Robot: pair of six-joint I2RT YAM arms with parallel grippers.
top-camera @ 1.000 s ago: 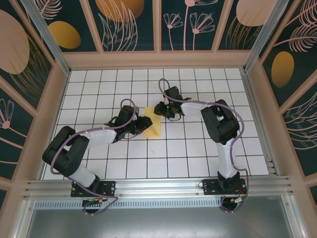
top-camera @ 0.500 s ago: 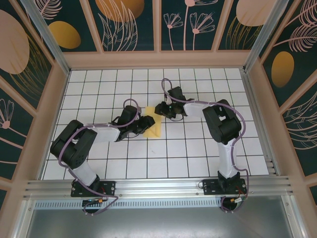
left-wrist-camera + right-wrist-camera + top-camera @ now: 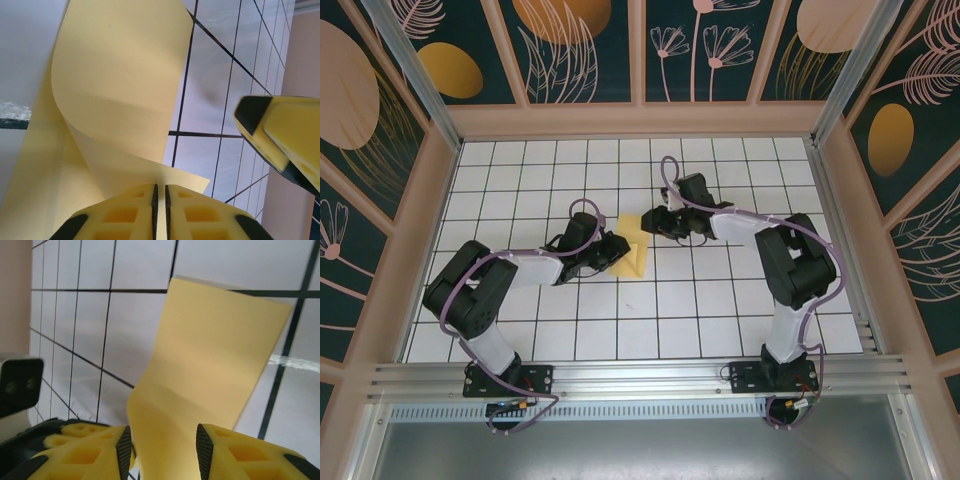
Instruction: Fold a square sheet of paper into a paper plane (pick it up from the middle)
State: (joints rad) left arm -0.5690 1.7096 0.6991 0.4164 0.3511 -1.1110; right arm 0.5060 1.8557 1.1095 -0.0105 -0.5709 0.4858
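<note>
The square sheet of paper (image 3: 629, 250) is yellow and lies partly folded and curled on the white grid table, between the two grippers. My left gripper (image 3: 607, 250) is at the sheet's left edge; in the left wrist view its jaws (image 3: 160, 200) are shut on a thin edge of the sheet (image 3: 120, 85), which curls up beyond them. My right gripper (image 3: 651, 222) is at the sheet's far right corner. Its jaws (image 3: 162, 445) stand well apart, and the bowed paper (image 3: 215, 355) passes between the pads without being pinched.
The table (image 3: 720, 290) is a white grid walled by pink frames on three sides. In the left wrist view, a finger (image 3: 280, 135) of the right gripper is close at the right. The left gripper's camera housing (image 3: 19, 385) sits at the left of the right wrist view.
The left gripper has closed onto the paper's edge. The right arm's elbow has swung rightward, its gripper lifting and drawing back a little at the sheet's far corner, which lies about flat.
</note>
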